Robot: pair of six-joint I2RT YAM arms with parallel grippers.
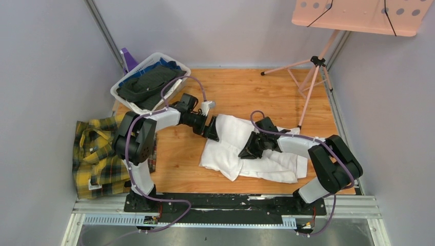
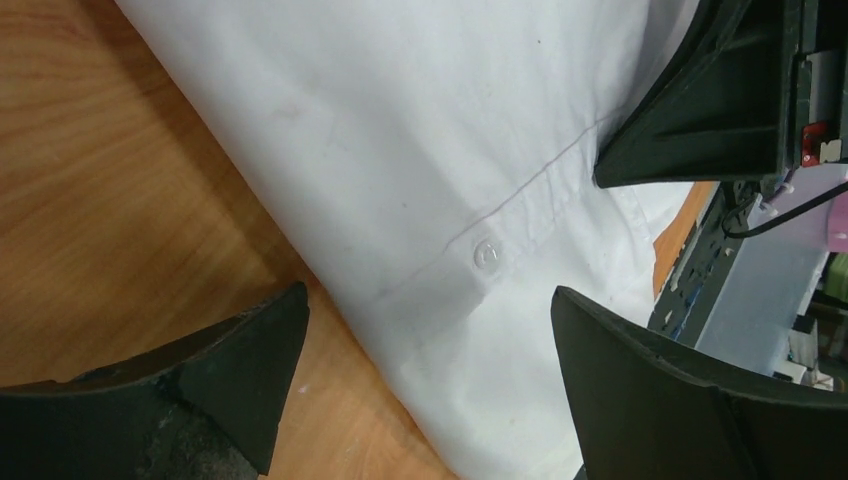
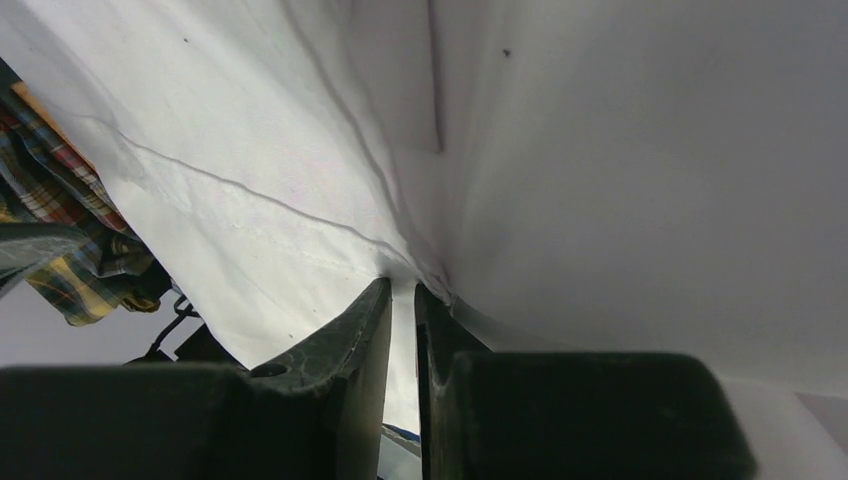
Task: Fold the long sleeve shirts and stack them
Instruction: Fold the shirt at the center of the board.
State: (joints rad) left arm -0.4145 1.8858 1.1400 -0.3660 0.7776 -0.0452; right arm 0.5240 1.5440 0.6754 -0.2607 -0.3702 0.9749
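Right wrist: right hand (image 3: 402, 290) pinching white shirt (image 3: 600, 150) fold; left hand (image 2: 428, 298) wide over it.

- Here's the collared shirt (image 1: 231, 141), lying mid-way on the table (image 1: 246, 87).
- The flannel shirt (image 1: 97, 159): well left of it, over the table's edge.
- The basket (image 1: 119, 96), clothes (image 1: 149, 84) inside: behind it, leftward.
- The stand (image 1: 313, 77): behind it, rightward.
- My left gripper (image 1: 213, 132) over its left edge, my right gripper (image 1: 246, 152) on its middle.

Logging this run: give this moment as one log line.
left tool: open above white shirt | right tool: pinching white shirt | plaid shirt: crumpled at left, untouched
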